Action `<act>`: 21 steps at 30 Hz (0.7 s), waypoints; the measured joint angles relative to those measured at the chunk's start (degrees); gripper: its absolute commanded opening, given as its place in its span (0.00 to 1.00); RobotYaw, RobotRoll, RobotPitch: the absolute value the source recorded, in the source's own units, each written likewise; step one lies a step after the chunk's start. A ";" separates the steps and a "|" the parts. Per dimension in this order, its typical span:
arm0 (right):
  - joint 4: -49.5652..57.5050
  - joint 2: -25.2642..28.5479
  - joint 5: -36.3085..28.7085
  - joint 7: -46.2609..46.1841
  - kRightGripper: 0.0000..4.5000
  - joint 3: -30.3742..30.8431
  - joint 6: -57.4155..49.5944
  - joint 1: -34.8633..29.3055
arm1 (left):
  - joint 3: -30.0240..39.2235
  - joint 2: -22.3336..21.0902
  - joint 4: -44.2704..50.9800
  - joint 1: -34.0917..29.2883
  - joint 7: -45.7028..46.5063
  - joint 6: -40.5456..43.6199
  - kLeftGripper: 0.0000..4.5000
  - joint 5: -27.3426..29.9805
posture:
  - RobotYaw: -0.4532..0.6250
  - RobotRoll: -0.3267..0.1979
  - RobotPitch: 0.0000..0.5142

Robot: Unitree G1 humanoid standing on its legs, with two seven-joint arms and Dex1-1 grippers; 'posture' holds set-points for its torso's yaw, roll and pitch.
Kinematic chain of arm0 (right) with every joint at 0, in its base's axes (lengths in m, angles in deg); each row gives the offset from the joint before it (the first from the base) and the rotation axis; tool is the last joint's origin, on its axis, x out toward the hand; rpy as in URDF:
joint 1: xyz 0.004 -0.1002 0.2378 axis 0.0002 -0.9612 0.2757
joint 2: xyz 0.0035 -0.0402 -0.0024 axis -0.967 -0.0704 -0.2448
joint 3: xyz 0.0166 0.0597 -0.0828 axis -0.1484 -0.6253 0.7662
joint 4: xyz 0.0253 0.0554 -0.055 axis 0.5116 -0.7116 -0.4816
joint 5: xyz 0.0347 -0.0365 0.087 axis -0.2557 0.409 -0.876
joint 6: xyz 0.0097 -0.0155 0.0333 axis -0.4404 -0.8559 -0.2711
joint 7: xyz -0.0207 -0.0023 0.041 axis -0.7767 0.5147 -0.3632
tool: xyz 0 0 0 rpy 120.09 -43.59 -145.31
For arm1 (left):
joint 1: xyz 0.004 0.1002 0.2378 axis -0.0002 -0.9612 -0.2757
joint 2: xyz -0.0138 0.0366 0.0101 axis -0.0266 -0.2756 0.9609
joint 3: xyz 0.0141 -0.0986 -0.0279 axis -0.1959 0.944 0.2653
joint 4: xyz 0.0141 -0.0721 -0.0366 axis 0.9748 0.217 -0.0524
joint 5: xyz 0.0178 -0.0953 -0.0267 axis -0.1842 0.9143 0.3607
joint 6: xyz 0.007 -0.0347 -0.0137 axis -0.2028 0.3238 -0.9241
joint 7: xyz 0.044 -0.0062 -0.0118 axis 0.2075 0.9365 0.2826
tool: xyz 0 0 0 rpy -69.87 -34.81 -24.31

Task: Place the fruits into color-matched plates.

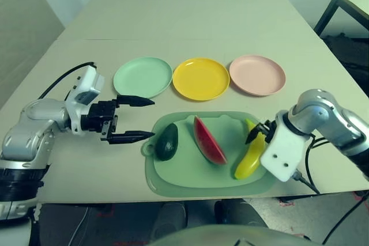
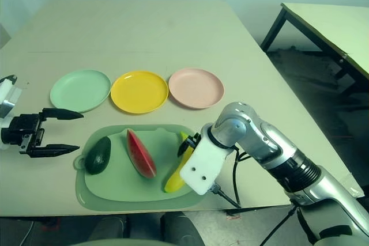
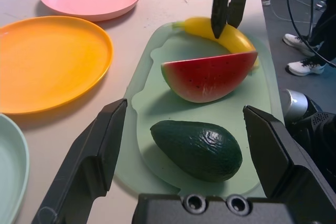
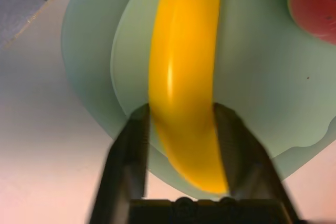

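Now my right gripper (image 4: 181,124) squeezes the banana (image 4: 184,77) on the mat (image 1: 213,180).
My left gripper (image 1: 134,119) is wide open, holding nothing, beside the avocado (image 1: 167,141).

Right pincer (image 4: 181,129) closed on yellow banana (image 4: 181,72), green mat (image 4: 262,93) beneath, watermelon wedge (image 4: 315,3) at corner

The left gripper (image 1: 136,118) sits on the left side, pointing to the right, with its two black fingers (image 1: 136,101) spread wide and holding nothing. The right gripper (image 4: 181,129) points down on the near right, its fingers closed around the curved yellow toy banana (image 4: 184,77).
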 measured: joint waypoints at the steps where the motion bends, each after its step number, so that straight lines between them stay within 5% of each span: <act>1: -0.18 0.02 0.04 -0.06 0.37 0.00 0.13 -0.01 | 0.07 0.00 0.07 -0.29 0.09 0.01 1.00 0.00 | 0.46 0.62 0.17; 9: -0.55 0.97 -0.86 0.04 0.37 -0.05 0.21 -0.21 | 0.15 -0.02 0.07 -0.69 0.27 0.02 1.00 -0.01 | 0.45 0.62 0.16; 16: -6.13 10.19 -6.30 2.08 0.37 1.68 3.57 8.18 | 0.66 -1.40 -0.65 -0.97 0.08 0.01 1.00 -0.17 | 0.45 0.62 0.16; 21: -14.80 2.92 -6.56 1.81 0.37 2.23 4.24 16.62 | 1.52 -1.56 -1.17 -1.63 0.18 -0.01 1.00 -0.20 | 0.46 0.62 0.15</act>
